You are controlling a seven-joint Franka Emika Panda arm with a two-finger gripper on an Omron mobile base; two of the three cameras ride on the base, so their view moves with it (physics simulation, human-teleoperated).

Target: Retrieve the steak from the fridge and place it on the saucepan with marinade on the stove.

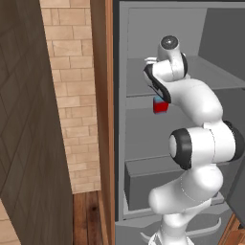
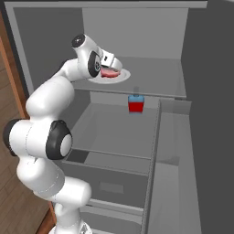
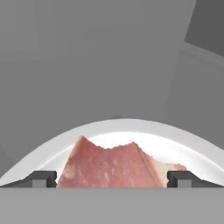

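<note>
Retrieval step in hand: gripper (image 3: 112, 178) released, straddling pinkish-red raw steak (image 3: 109, 166) on round white plate (image 3: 183, 142), upper grey fridge shelf (image 2: 155, 75). Next: clench, lift clear.

Hand (image 2: 111, 65) hovers over steak (image 2: 109, 72) on plate (image 2: 119, 77) inside fridge (image 2: 183, 55).

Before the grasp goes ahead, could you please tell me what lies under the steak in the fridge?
The steak lies on a white round plate on a fridge shelf. The plate's rim shows around the meat; the part beneath the meat is covered. The open end effector straddles the steak.
</note>
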